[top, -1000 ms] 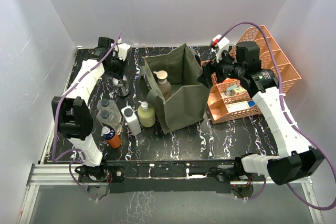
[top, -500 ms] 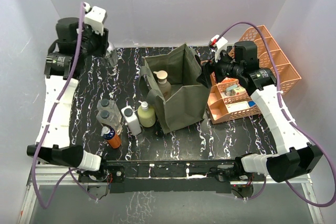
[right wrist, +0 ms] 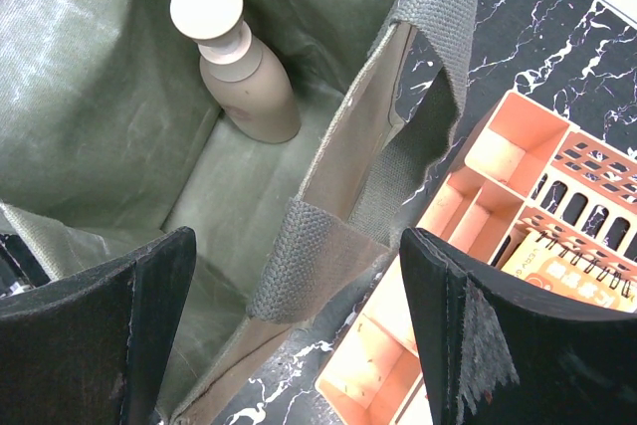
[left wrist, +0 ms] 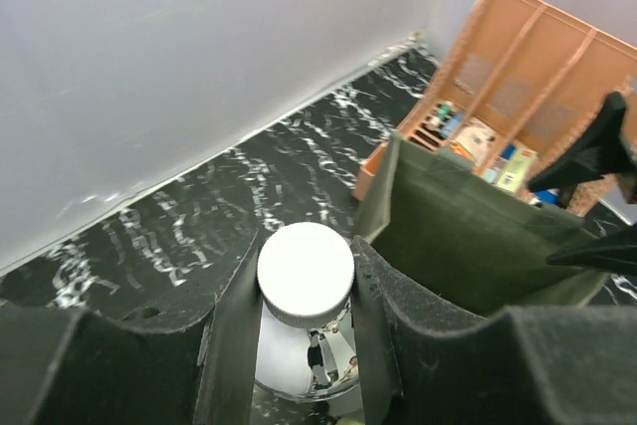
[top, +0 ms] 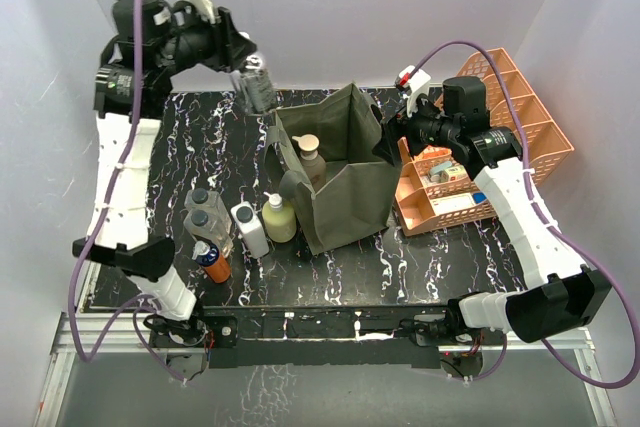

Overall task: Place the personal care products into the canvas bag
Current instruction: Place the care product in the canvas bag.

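Lifted off the desk [top: 330,277], a bottle [left wrist: 306,266] is clamped in the left gripper [top: 250,79], high beside the bag [top: 350,202]; insertion is judged next. The right gripper [right wrist: 289,291] is spread astride the bag's rim.

No legible text, brand, number or sign in any of the 3 views. Packets [top: 443,175] in the orange tray [top: 455,210] carry coloured print, too small to read. Spiral-bound card [right wrist: 565,268] shows print, blurred. Orange bottle [top: 214,265] has a label that cannot be read
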You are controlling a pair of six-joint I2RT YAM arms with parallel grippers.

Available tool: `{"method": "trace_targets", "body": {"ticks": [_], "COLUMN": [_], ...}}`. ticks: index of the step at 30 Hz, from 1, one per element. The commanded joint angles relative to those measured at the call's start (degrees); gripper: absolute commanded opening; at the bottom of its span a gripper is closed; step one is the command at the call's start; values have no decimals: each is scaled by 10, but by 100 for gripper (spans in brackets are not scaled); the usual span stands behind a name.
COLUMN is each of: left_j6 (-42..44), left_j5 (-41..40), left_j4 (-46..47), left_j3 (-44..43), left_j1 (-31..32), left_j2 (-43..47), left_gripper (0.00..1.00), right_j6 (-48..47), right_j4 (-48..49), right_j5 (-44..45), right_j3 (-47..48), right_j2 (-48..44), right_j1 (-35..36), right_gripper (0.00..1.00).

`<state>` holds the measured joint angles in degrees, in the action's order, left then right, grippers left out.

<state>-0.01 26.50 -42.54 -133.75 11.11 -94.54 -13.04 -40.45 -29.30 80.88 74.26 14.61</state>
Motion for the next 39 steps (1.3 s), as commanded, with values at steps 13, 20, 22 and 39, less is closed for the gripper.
{"method": "trace_targets", "body": {"ticks": [13,20,22,39], "left_j6": [-16,-18,-8,244], "left_j5": [20,74,88,129], "left_j4": [118,214,243,238], "left_j3": [-40,85,121,265], "left_j1": [217,222,222,224], "left_j2": [-73,-74,-70,-93], "left_gripper": [0,0,0,0], "right_j6": [-5,-1,-2,17], "right_j4": [15,24,30,44], "right_j5": [3,1,2,-13], "right_j3": [0,-19,-29,-46], "right_j2": [-26,-49,-55,-61], "right_j1": [0,-7,-7,-7], "right_gripper": [86,69,62,8]}}
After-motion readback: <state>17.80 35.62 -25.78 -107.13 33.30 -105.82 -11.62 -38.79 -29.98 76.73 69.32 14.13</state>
